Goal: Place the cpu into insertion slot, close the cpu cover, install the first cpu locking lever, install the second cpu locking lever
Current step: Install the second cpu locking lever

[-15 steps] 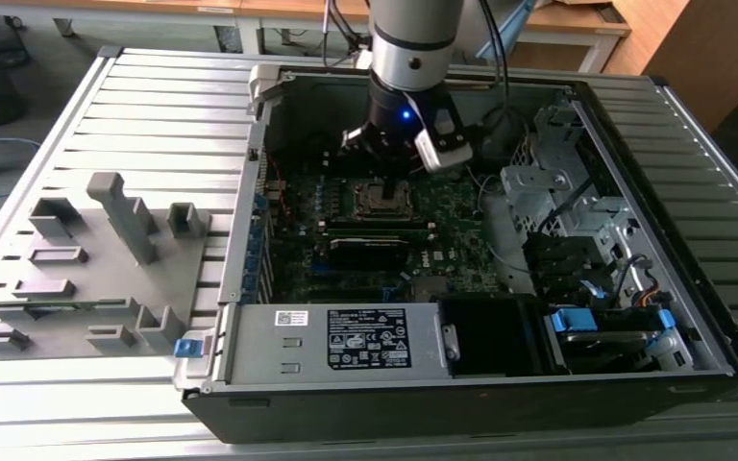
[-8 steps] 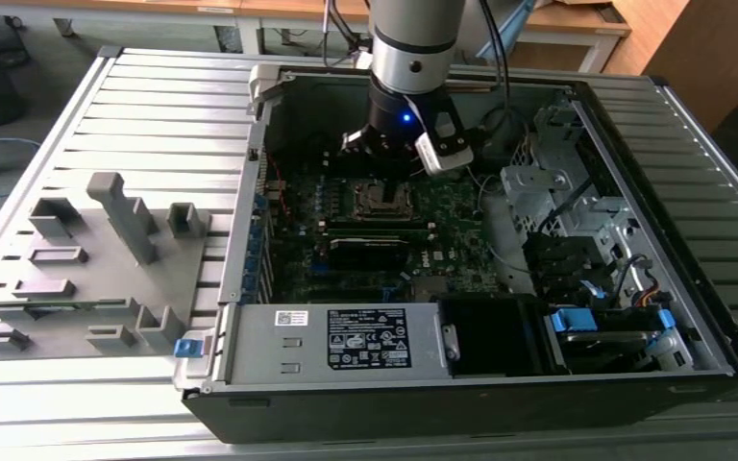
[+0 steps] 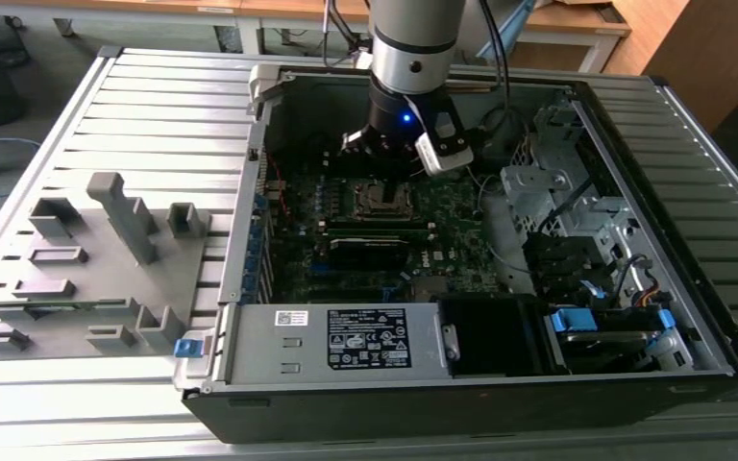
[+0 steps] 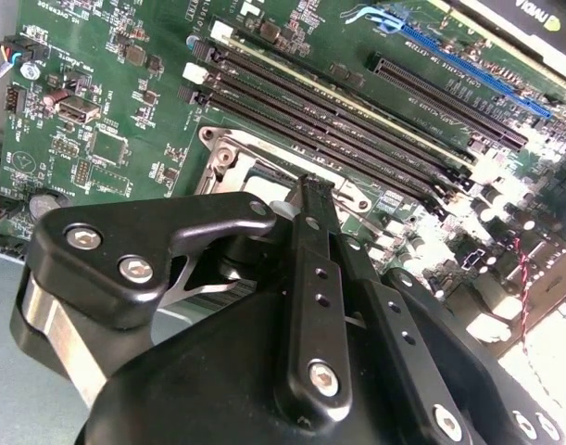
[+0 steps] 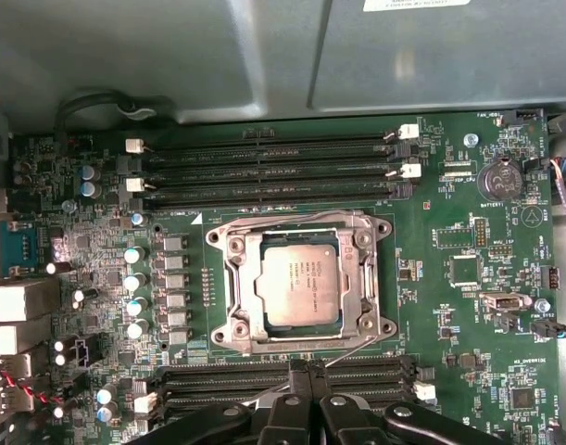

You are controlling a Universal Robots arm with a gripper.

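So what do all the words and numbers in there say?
Label on the grey box: print, too small to read.
Cpu: faint marks, too blurred to read.
Board: tiny white letters, too small to read.

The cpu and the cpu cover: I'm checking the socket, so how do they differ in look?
The cpu is a solid, dull grey square; the cpu cover is a shiny metal frame with an open window. The cpu sits in the middle; the cover lies around it, and the cpu shows through the window. Both lie flat on the green board, below the hand.
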